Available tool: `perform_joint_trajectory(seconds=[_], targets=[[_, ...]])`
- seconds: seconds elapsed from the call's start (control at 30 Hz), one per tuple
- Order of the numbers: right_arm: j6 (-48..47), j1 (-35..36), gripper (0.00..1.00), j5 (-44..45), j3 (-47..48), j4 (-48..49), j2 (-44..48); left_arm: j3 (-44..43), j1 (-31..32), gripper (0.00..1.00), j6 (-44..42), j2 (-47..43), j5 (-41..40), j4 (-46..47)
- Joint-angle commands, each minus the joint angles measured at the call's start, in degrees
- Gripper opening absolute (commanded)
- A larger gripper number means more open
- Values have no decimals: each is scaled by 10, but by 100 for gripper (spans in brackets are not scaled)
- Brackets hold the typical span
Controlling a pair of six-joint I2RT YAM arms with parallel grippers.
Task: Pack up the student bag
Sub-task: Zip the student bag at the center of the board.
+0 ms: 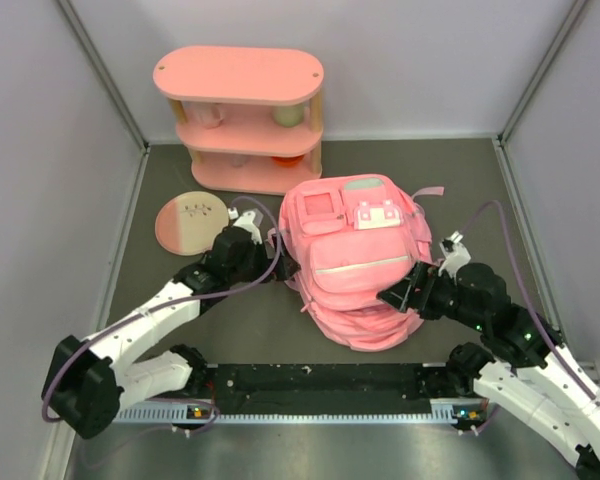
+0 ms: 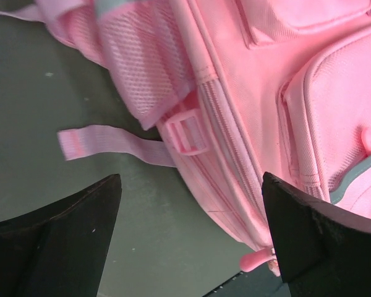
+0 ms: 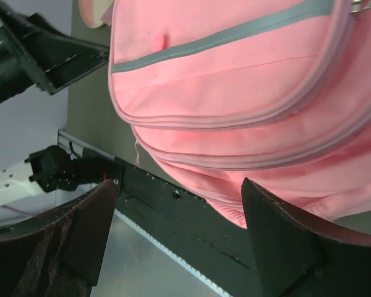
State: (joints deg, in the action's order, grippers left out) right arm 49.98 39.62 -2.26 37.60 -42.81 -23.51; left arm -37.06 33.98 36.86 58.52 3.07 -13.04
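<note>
The student bag [image 1: 355, 262] is a soft pink backpack lying front-up in the middle of the table, with a grey zip strip [image 3: 235, 34] across its front pocket. My left gripper [image 1: 278, 258] is at the bag's left side. In the left wrist view the left gripper [image 2: 191, 213] stands open, with bare table between its fingers. The bag's side seam, a pink zip pull [image 2: 258, 260] and a loose strap [image 2: 111, 143] lie just beyond. My right gripper [image 1: 392, 296] is at the bag's lower right. Seen from the right wrist, this gripper [image 3: 179, 213] is open and holds nothing, with the bag [image 3: 235, 93] ahead of it.
A pink three-tier shelf [image 1: 240, 120] with cups on it stands at the back. A round pink and beige plate [image 1: 192, 222] lies left of the bag. A black rail [image 1: 320, 380] runs along the near edge. Grey walls close in the left and right sides.
</note>
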Motion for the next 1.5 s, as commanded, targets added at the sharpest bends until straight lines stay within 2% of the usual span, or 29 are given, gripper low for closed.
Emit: perform_joint_trajectory(seconds=[0.0,0.1,0.27,0.33,0.43,0.47,0.5,0.6,0.67,0.83,0.93,0.97,1.0,1.13,1.23,1.33,1.4,1.43,1.47], targets=[[-19,2,77,-87,9,69,-27,-3,-4,99,26,40,98,115],[-4,4,75,-91,-2,75,-19,-6,-5,99,45,70,122,165],[40,3,72,-85,-52,75,-5,-29,-6,99,52,127,142,193],[54,3,70,-83,-72,74,-5,-38,-6,93,58,156,171,197],[56,4,68,-71,-88,66,-7,-35,-6,71,85,187,193,234],[53,4,69,-58,-90,62,-9,-24,-6,57,94,193,196,247],[49,3,68,-48,-90,54,-11,-18,-6,50,102,199,201,262],[42,3,67,9,-87,22,-21,-7,-6,11,130,201,213,290],[43,4,67,47,-86,24,-33,-1,-6,1,138,194,213,291],[-4,2,66,112,-40,33,-102,26,5,0,155,138,191,275],[-40,-13,60,137,-4,57,-163,58,15,0,177,90,159,261],[-50,-23,51,129,4,68,-179,67,19,0,184,78,154,261],[-69,-32,47,119,14,79,-204,75,21,0,191,54,142,260],[-107,-112,40,37,36,172,-263,118,56,0,232,6,105,253],[-129,-129,36,-4,56,223,-310,137,91,0,255,-14,67,253],[-150,-131,36,-29,90,242,-363,139,114,10,272,-2,54,275],[-154,-132,42,-21,113,219,-372,133,118,21,273,18,61,280],[-156,-132,48,-11,118,207,-371,125,119,24,270,22,63,279],[-160,-132,60,12,121,183,-352,121,119,27,269,27,64,271]])
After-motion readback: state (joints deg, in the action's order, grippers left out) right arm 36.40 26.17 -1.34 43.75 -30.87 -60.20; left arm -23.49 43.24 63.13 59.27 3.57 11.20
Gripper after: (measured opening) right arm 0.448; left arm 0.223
